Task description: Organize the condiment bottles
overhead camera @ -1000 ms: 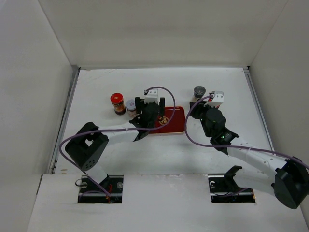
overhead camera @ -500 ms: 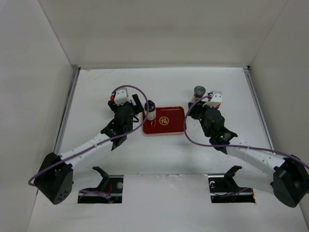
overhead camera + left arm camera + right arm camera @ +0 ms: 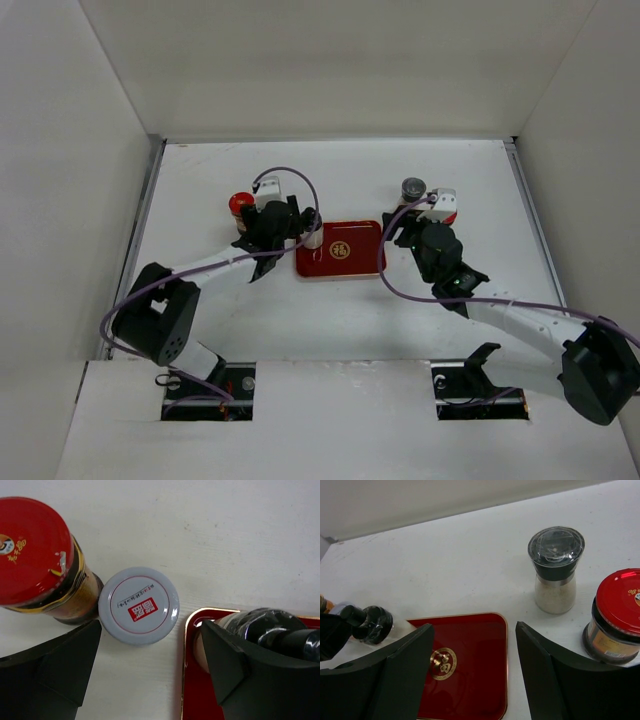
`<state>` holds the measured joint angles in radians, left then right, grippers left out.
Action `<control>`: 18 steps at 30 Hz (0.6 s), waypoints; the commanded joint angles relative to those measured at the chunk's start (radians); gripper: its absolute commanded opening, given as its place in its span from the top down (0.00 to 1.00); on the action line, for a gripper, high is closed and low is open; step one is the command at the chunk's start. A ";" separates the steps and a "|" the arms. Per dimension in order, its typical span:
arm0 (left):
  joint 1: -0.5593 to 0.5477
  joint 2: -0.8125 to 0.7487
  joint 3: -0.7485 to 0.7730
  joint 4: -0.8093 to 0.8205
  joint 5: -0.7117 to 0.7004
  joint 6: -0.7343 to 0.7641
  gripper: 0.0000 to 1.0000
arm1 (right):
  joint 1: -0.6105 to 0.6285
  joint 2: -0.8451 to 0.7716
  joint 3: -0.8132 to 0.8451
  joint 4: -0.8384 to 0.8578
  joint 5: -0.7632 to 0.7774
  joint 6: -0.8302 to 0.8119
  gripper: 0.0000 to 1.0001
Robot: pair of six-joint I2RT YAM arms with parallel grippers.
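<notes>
My left gripper (image 3: 283, 225) (image 3: 150, 680) is open and empty, hovering low. A silver-lidded jar (image 3: 139, 605) stands just ahead between its fingers; the arm hides it in the top view. A red-capped jar with dark contents (image 3: 240, 205) (image 3: 32, 550) touches it on the left. A white bottle with a black cap (image 3: 312, 227) (image 3: 260, 625) (image 3: 370, 624) stands on the left corner of the red tray (image 3: 360, 250) (image 3: 470, 645), behind my right finger. My right gripper (image 3: 410, 235) (image 3: 475, 670) is open and empty just right of the tray. A dark-grey-lidded grinder (image 3: 412, 188) (image 3: 555, 567) stands beyond it.
A second red-lidded jar with amber contents (image 3: 615, 615) stands right of the grinder, close to my right finger, under the wrist in the top view. White walls enclose the table on three sides. Purple cables loop over both arms.
One second ago the left gripper was over the tray's left edge. It swung left to the red-capped jar, leaving the white bottle on the tray, then came back right. The right arm barely moved.
</notes>
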<state>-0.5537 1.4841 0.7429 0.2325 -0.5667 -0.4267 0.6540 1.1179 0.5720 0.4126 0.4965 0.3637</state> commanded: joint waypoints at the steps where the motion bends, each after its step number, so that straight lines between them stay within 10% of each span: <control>1: 0.022 0.028 0.072 0.044 0.014 -0.009 0.22 | -0.001 -0.001 0.009 0.055 -0.012 0.000 0.25; 11: 0.005 0.019 0.043 0.051 -0.036 -0.021 0.63 | -0.006 -0.021 0.000 0.054 -0.016 0.004 0.24; 18: -0.076 -0.260 -0.097 0.025 -0.136 -0.011 0.70 | -0.003 0.019 0.015 0.058 -0.044 0.012 0.23</control>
<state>-0.6060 1.3815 0.6621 0.2039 -0.6258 -0.4404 0.6540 1.1259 0.5720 0.4210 0.4862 0.3676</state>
